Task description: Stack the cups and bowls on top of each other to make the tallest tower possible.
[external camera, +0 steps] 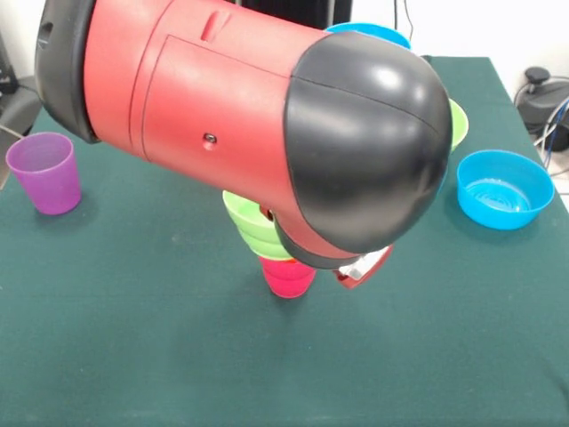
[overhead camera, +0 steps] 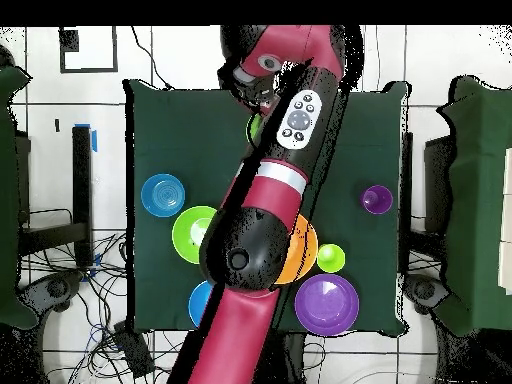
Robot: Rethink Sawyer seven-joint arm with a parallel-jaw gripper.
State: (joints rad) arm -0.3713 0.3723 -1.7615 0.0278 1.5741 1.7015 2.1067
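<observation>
looming over the table (external camera: 133,338), my arm (external camera: 249,116) hides most of the view | purple bowl (overhead camera: 326,304) near my base | tower (external camera: 271,245): green pieces on red-pink cup (external camera: 288,277), mid-table | purple cup (external camera: 46,172) well apart | pincer (external camera: 363,267): clenched or released, cannot tell

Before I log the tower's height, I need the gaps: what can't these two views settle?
- Tower: front view shows only a red-pink cup, a sliver of orange and lime green pieces; the arm hides its top.
- Gripper: the arm covers it in both views, so open or shut can't be told.
- Orange-yellow bowl: overhead view, mostly under the arm.
- Orange cup: only a sliver of its rim shows, front view.
</observation>
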